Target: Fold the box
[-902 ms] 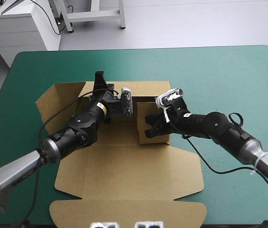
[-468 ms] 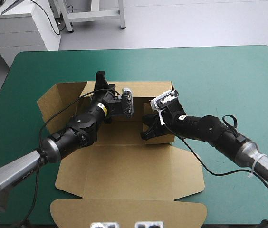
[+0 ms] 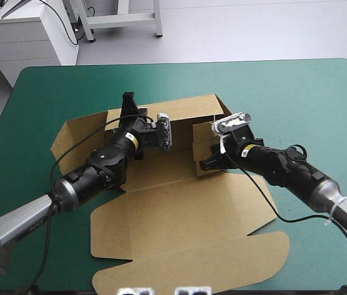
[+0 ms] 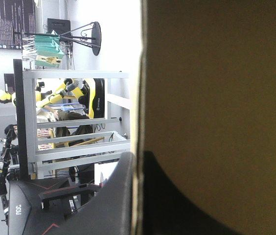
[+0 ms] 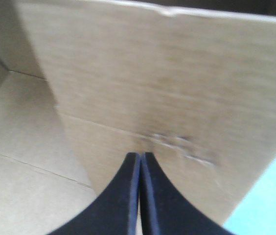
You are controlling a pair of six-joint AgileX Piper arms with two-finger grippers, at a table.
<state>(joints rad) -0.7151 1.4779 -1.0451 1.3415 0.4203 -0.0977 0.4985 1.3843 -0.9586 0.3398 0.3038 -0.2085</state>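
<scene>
light: bright, even | shadows: soft on table (image 3: 296, 92) | box (image 4: 216, 88) dim at left wrist

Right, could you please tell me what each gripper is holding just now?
Left gripper: shut on the box wall.
Right gripper: shut, holding nothing.

Box (image 3: 179, 215): brown board, matt, paper-faced. A fine fibrous grain is seen on its raised wall (image 5: 177, 73) in the right wrist view, along with pressed crease lines and one scuffed, roughened patch just ahead of the right gripper (image 5: 140, 157). The cut edge is shown pale and raw at the left gripper (image 4: 138, 159). Table cover (image 3: 284, 86): teal-green, matt, smooth, even. Fingers of both grippers: black and smooth, plastic or rubber by look, with a faint sheen. Left arm (image 3: 99, 169) and right arm (image 3: 284, 166): black semi-gloss shells, with grey satin tubes, metal by look, farther back.
</scene>
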